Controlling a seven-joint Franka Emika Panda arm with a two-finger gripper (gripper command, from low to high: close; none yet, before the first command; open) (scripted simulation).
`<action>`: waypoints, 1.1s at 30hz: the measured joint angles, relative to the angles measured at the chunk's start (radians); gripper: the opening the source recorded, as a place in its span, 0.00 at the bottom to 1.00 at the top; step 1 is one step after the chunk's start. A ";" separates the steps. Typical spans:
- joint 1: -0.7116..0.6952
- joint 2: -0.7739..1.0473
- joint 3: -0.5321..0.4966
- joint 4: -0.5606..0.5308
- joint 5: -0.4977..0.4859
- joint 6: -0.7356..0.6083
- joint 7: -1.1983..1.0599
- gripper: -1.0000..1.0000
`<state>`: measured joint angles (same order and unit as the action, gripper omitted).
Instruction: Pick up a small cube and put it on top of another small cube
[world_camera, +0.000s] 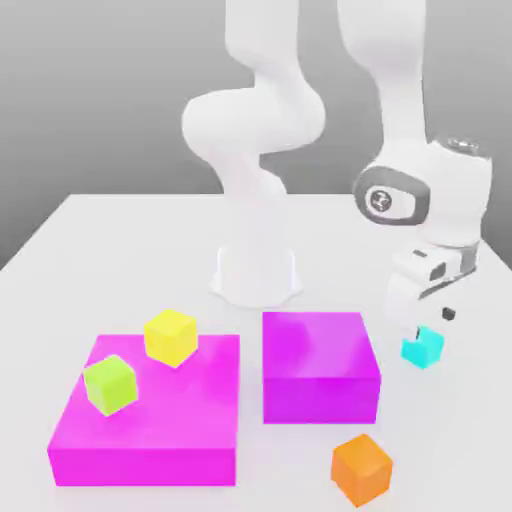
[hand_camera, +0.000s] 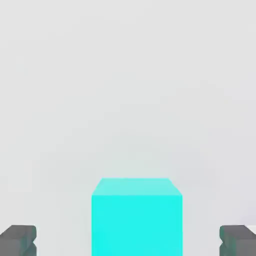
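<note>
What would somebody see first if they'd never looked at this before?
Probably the two big magenta blocks: a wide one at the exterior view's left and a smaller one beside it. Next might come the bright cyan cube, between the open fingers of the gripper. Yellow and lime cubes sit on the wide block.

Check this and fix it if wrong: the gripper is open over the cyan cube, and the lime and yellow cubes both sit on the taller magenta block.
The block is wrong: in the exterior view, the lime cube and yellow cube sit on the lower, wider magenta block. The rest stands.
</note>
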<state>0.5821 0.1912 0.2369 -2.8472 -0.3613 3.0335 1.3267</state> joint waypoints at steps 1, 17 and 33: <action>0.038 0.024 -0.046 0.006 -0.033 0.018 0.025 0.50; 0.002 -0.036 0.022 -0.011 0.093 -0.020 -0.067 0.00; -0.390 -0.450 -0.131 -0.081 0.271 -0.369 0.022 0.00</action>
<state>0.1919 -0.2589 0.1061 -2.9279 -0.0907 2.6649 1.3482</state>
